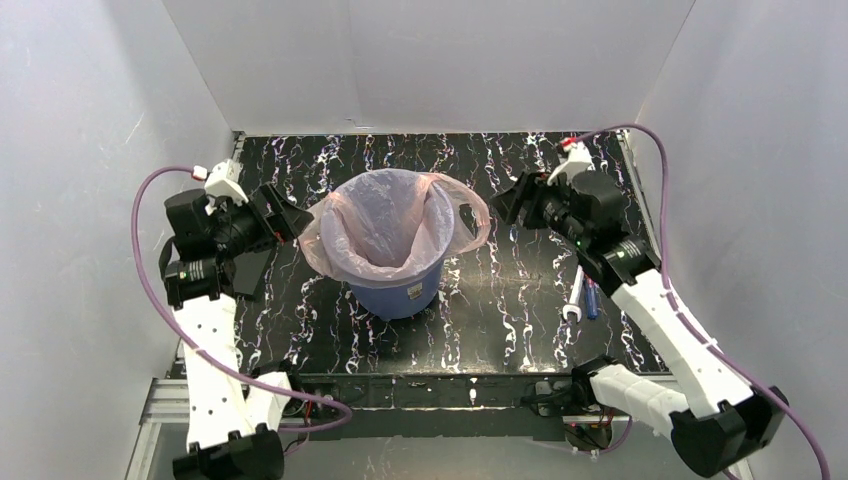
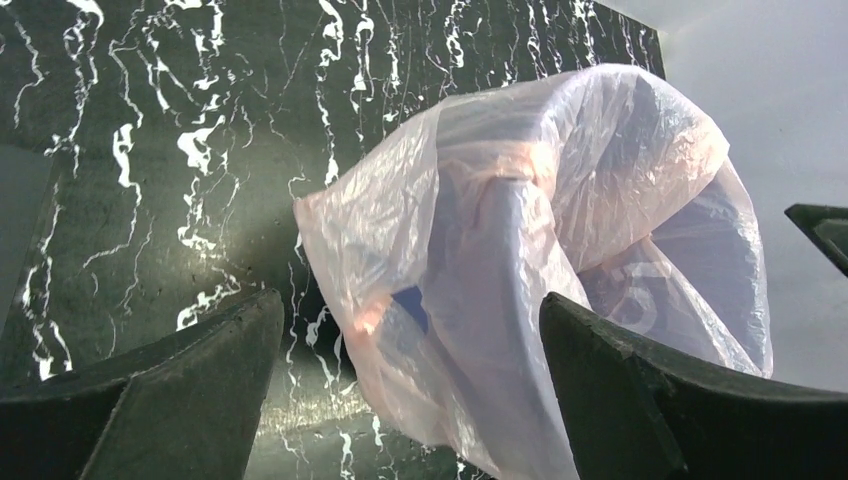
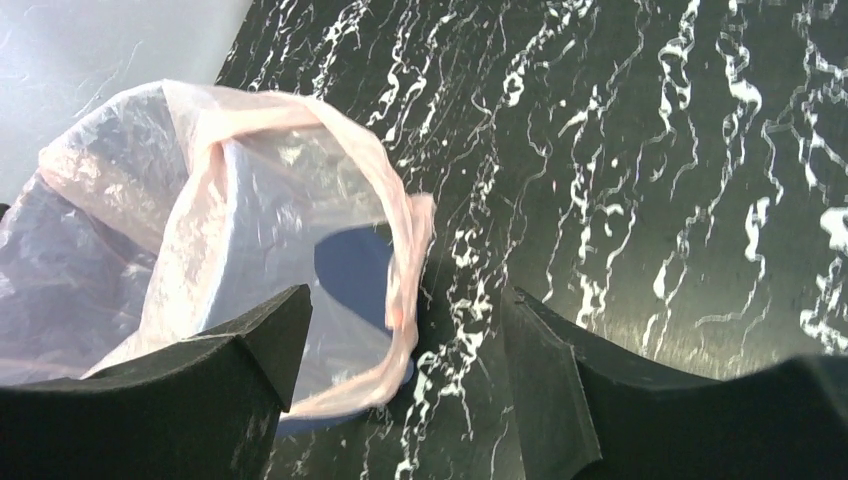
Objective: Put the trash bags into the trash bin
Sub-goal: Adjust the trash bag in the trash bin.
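Bag-in-bin state: thin translucent pale-pink plastic bag (image 1: 385,225) sits inside the round blue plastic bucket (image 1: 402,292). Its mouth is open and the film is folded out over the bucket rim all round. One handle loop (image 1: 476,215) sticks out loose on the bucket's right side. The bucket stands upright near the middle of the black white-veined marble tabletop (image 1: 500,330), with a small label (image 1: 413,293) on its near side.

Left gripper (image 1: 296,218) hangs just beside the bag's left edge, its jaws spread wide and nothing pinched. The left wrist view shows both dark fingers (image 2: 180,390) apart, with crinkled pink film over blue plastic filling the gap beyond them. Whether a fingertip grazes the film is hard to tell from here.

Right gripper (image 1: 503,205) hangs near the loose loop on the other side, its jaws also spread and empty. In the right wrist view its fingers (image 3: 220,380) frame bare tabletop and the bag's rolled pink edge. A patch of blue bucket wall shows under the film, and the bag shows in the left part of the gap.

A silver wrench and a blue-handled tool lie on the tabletop by the right arm, well apart from the bucket.
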Available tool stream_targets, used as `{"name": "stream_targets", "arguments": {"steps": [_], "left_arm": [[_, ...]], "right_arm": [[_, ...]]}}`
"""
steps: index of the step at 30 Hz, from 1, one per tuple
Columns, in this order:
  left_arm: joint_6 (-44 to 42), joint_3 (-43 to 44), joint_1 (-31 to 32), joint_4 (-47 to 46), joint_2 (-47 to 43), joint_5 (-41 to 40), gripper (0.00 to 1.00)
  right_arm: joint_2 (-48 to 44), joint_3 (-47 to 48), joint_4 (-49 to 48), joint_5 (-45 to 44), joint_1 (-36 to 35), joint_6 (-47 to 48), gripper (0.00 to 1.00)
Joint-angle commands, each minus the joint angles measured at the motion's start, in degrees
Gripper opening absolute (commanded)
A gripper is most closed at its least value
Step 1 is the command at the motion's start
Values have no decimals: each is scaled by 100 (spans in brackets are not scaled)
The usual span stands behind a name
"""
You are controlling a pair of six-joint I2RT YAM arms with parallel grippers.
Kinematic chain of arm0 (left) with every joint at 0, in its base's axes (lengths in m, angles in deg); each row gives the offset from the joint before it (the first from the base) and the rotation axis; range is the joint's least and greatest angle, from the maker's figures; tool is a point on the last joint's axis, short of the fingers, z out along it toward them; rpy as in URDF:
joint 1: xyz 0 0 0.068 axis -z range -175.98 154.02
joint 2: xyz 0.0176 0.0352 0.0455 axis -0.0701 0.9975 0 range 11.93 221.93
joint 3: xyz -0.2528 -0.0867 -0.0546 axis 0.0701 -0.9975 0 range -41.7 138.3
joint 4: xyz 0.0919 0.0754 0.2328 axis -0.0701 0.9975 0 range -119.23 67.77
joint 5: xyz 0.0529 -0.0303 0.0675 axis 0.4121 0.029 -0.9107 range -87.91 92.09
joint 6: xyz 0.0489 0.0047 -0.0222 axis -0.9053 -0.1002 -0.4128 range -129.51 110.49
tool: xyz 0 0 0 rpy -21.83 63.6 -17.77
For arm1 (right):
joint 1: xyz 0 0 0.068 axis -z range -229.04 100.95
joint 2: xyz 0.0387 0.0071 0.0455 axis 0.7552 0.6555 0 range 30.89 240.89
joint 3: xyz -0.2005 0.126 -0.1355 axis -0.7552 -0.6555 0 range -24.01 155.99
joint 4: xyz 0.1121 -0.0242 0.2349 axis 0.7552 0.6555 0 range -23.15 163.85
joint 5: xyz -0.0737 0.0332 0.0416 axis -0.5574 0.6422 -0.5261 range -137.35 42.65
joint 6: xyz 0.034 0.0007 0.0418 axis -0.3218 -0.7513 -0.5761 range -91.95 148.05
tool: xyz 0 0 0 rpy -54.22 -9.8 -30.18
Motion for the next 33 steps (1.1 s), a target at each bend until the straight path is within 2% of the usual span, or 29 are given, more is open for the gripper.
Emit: {"name": "stream_targets", "arguments": {"steps": [1,7,17,22,29,33], "left_arm": [[184,-176,-51,483,-540,-570,98],[594,-380,-56,477,-1111,-899,98],[1075,-674,-56,768,-1441,-1297,98],[1475,-867,-51,608,-1561,-1141,98],[1445,-1041,-57,631,-1637,-874,98],[1476,-1296,-56,427,-1643,-350,92]], "right_arm": [[-590,-452,-261,-400,22,-706,78],[-1054,-943,-484,-586,18,-1368,77],[-1025,-864,-629,-76,18,-1419,77],[-641,-470,-352,255,18,-1323,77],[-289,-98,33,557,18,-1076,73],[-230,-97,90,744,18,-1213,69]]}}
